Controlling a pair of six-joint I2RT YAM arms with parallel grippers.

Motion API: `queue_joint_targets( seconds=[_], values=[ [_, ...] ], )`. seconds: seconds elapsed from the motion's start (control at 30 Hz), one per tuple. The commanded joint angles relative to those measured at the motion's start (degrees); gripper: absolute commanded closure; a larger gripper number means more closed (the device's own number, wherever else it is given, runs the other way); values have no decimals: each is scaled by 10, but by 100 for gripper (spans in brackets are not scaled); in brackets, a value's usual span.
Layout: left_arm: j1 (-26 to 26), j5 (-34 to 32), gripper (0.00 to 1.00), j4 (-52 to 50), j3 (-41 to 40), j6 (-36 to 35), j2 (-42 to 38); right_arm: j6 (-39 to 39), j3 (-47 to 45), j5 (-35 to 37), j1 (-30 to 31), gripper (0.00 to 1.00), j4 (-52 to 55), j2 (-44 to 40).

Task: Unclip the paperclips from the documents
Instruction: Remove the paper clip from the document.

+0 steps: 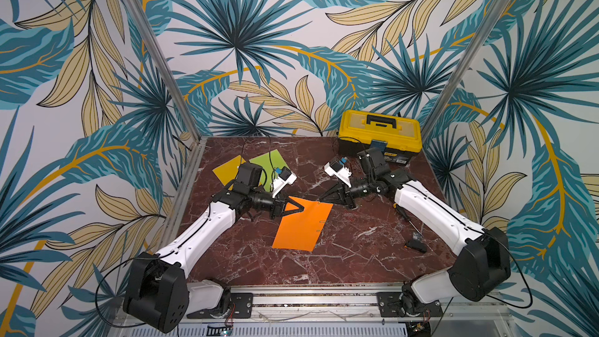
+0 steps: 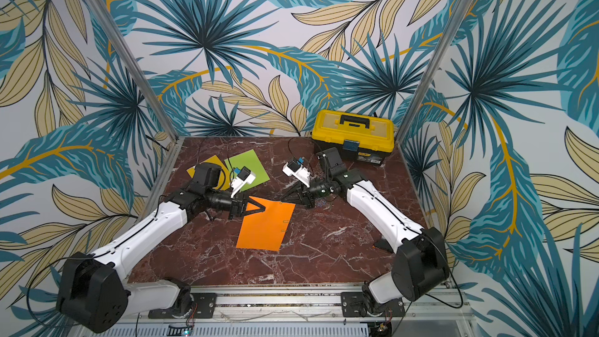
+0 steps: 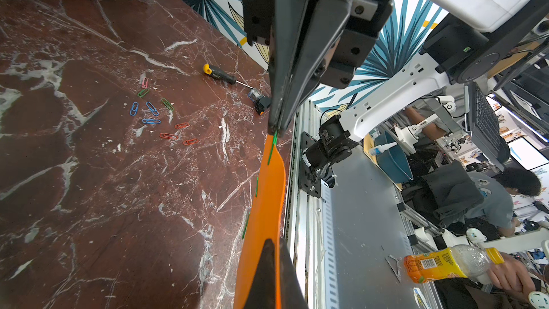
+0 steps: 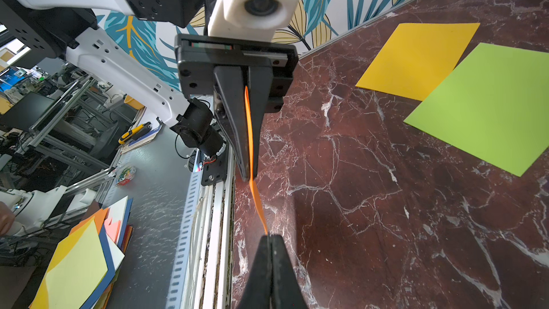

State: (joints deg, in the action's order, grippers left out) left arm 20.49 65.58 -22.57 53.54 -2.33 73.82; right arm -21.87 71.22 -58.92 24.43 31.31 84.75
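Left wrist view: near the desk's (image 3: 89, 188) middle, the orange document (image 3: 264, 203) is clamped in the closed left end effector (image 3: 274, 245), its green paperclip (image 3: 272, 148) pinched in the closed right end effector (image 3: 274, 127); next, a straight outward pull is needed.

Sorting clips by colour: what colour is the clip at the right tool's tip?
Green. The clip on the orange sheet shows best in the left wrist view.

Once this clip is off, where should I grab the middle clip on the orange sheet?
Pinch the middle clip by its end at the edge of the orange sheet facing the right gripper, coming from that side; it straddles that edge, so should slide outward.
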Motion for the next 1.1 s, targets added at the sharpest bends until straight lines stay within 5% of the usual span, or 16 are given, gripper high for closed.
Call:
queue_joint_targets(
  seconds=[0.0, 0.53, 1.07],
  values=[
    [4, -4, 100, -14, 18, -14, 6, 5, -11, 3, 1, 94, -13, -15],
    [5, -8, 100, -15, 19, -15, 2, 22, -13, 24, -2, 95, -27, -19],
    [3, -15, 100, -37, 37, -29, -1, 207, -86, 176, -40, 95, -182, -21]
  ],
)
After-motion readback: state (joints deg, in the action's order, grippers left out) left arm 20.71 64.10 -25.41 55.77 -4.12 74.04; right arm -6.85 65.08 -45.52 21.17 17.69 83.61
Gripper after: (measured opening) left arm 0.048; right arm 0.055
